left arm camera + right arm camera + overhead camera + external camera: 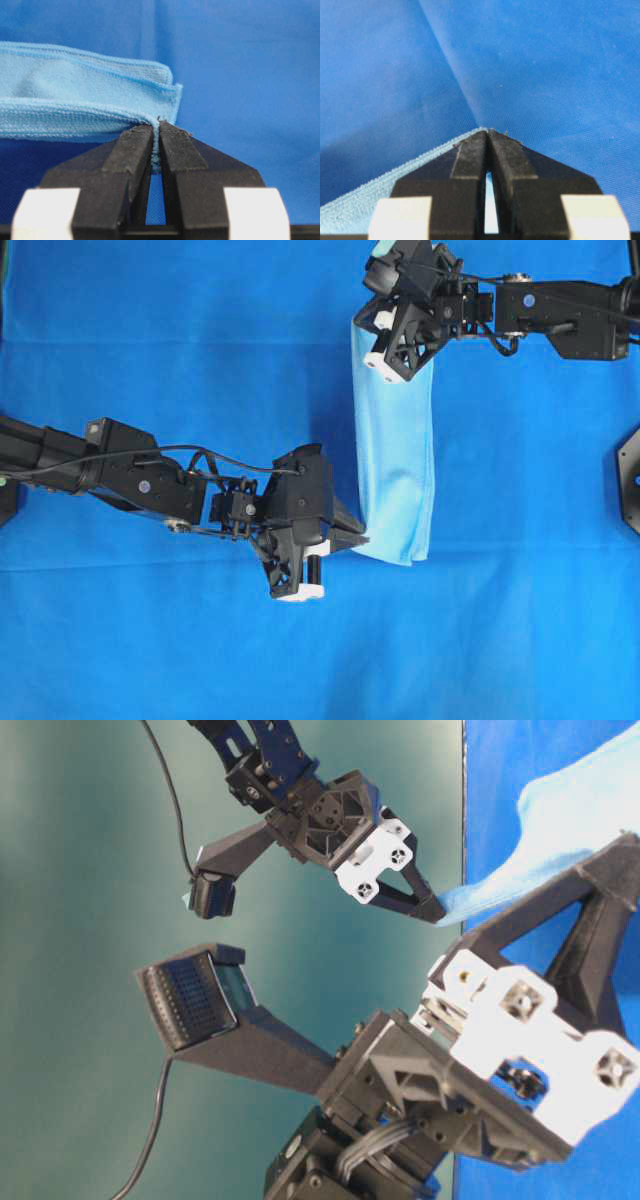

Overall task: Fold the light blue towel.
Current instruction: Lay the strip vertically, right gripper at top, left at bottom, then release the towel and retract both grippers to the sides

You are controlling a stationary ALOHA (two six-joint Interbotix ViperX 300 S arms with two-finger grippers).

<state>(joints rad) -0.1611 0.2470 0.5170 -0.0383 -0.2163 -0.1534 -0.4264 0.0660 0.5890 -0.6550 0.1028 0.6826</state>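
The light blue towel (400, 460) lies as a long narrow folded strip running from the top of the overhead view down to the middle right. My left gripper (360, 538) is shut on its near left corner. In the left wrist view, the layered hem (75, 95) runs into the closed left gripper (156, 127). My right gripper (378, 262) holds the far end, mostly hidden under its own body. In the right wrist view, the right gripper (488, 134) is shut on the towel's edge (370, 200). The towel (560, 820) is raised between both grippers in the table-level view.
A dark royal-blue covering (150, 640) spreads over the whole table. A black mount (630, 475) juts in at the right edge. Both arms reach in from the sides, the left one low and the right one along the top.
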